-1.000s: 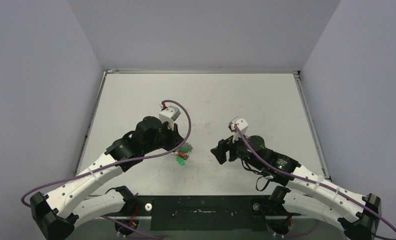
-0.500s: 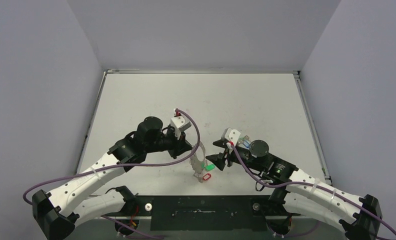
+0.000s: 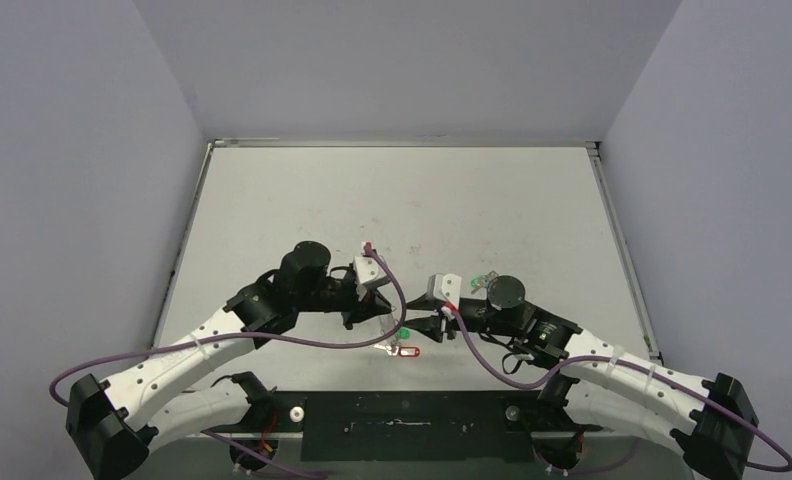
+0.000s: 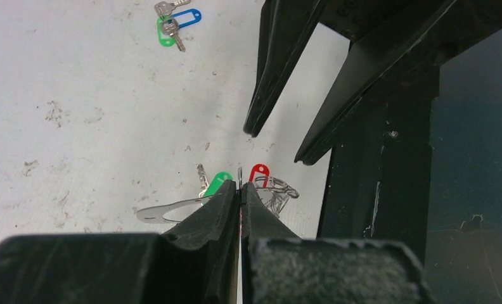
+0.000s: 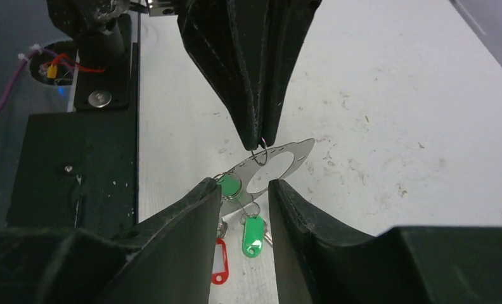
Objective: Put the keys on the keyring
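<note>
Near the front edge of the table [image 3: 492, 200], between the two arm bases, we are watching both grippers meeting over the work. Our left gripper [image 3: 380, 318] is pinching fully closed on one small wire loop of the keyring [image 5: 300, 150]. That ring is hanging tilted, clear of the surface, with a green-tagged key [image 5: 253, 235] and a red-tagged key [image 5: 220, 266] already dangling from its rim. A second ago the ring was sitting low beneath the left gripper, further left, while the right gripper [image 3: 419, 326] was standing wide and well apart. Now it is moving in and narrowing, its fingers still short of the ring with nothing between them. We are judging this as a brace, steadying the ring so more keys can go on. Two loose keys [image 4: 172, 22], blue and green tagged, are waiting around the middle of the table.
</note>
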`<state>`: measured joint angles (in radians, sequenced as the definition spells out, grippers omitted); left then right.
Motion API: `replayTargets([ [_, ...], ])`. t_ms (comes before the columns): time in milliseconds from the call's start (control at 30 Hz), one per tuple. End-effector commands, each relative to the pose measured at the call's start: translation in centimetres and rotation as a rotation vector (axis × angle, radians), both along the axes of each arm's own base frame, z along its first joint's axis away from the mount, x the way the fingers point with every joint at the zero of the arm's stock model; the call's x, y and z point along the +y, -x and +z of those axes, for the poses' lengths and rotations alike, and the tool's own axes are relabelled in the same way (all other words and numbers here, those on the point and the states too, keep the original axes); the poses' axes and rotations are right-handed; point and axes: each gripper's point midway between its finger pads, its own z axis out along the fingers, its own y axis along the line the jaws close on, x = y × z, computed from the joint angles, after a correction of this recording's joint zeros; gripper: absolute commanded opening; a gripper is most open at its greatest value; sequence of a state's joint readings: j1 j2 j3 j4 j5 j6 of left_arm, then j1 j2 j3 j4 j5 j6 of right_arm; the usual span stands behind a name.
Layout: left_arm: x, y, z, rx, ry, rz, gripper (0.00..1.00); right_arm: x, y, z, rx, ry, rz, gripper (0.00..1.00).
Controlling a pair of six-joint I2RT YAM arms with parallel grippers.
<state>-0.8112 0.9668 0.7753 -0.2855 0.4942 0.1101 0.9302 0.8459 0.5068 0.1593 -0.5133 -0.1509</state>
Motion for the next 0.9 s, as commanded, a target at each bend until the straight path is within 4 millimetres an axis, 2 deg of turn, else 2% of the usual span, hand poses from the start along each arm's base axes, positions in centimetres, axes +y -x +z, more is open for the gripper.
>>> replayTargets([
  [0, -1.1, 0.6, 2.1, -0.123, 0.077, -0.110, 0.00, 1.3, 1.0, 1.8, -0.090, -0.009, 0.139, 0.35],
  [267, -1.1, 1.4, 1.9, -0.163, 0.081, -0.163, 0.00, 2.0, 0.9, 1.3, -0.106, 0.004, 0.190, 0.33],
  [500, -1.4, 1.7, 2.0, -0.162, 0.090, -0.179, 0.00, 2.2, -0.5, 0.8, -0.090, 0.024, 0.137, 0.31],
  [700, -1.6, 1.8, 1.9, -0.158, 0.090, -0.192, 0.00, 2.2, -0.9, 1.7, -0.085, -0.013, 0.125, 0.31],
  [867, -1.7, 1.8, 1.9, -0.162, 0.091, -0.193, 0.00, 2.8, -0.8, 1.8, -0.065, -0.017, 0.154, 0.25],
])
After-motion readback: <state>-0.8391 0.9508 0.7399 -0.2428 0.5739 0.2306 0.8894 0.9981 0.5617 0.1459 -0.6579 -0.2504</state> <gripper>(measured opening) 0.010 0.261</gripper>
